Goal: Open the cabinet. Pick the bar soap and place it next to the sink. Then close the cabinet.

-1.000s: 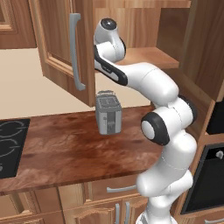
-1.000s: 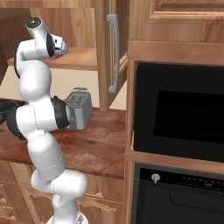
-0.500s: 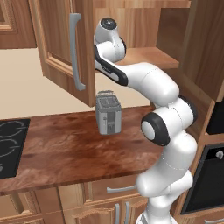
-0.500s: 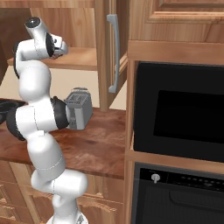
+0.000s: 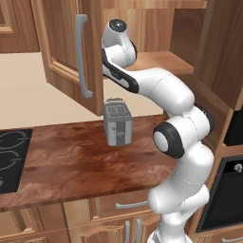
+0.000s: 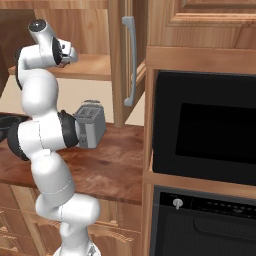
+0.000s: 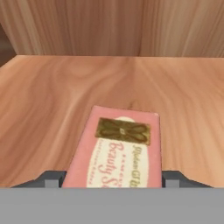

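Soap [image 7: 118, 148]: flat on cabinet [image 5: 71, 47] shelf, between fingertips [image 7: 51, 179].
Gripper [image 7: 111, 181]: apart, straddling soap, not clamped.
Grasp advice: close squarely on long sides, then lift straight.

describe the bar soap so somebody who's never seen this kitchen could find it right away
Find the wide brown wall cabinet standing open above the wooden counter with the grey toaster. The bar soap lies flat on the cabinet's light wooden shelf, between the fingertips of the gripper. It is a small pinkish-red block with a cream label and a gold emblem.
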Robot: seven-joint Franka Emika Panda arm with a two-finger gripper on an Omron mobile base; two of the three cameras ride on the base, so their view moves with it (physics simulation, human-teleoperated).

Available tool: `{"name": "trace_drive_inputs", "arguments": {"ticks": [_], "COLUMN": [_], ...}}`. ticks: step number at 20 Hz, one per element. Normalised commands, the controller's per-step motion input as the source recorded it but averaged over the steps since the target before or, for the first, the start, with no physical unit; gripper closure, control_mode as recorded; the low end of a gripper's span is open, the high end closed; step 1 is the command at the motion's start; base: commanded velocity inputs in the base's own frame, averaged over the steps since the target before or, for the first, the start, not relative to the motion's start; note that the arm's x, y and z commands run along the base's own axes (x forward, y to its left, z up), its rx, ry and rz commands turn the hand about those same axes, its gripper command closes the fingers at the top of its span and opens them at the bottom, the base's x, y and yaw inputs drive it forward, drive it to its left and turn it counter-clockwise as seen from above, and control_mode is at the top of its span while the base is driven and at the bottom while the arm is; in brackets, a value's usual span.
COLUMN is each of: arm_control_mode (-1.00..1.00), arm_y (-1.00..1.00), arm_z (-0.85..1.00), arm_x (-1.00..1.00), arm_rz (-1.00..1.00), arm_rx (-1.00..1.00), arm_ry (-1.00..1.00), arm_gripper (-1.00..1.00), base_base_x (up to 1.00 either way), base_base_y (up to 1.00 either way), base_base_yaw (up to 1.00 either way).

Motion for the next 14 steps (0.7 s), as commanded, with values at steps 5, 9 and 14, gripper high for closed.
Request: {"name": "trace_drive_inputs", "arguments": {"ticks": [5, 9, 14], "arm_control_mode": [-1.00, -1.00, -1.00], "arm_y": [0.00, -0.03, -0.21], "arm_z": [0.00, 0.00, 0.05], "arm_x": [0.00, -0.41, -0.82], "arm_rz": [0.00, 0.00, 0.00], "arm_rx": [0.00, 0.00, 0.03], "arm_ry": [0.00, -0.02, -0.15], "arm_gripper": [1.00, 1.00, 1.00], "base_base_x": [0.00, 0.00, 0.00], "base_base_y": [0.00, 0.00, 0.00], "base_base_yaw": [0.00, 0.00, 0.00]}}
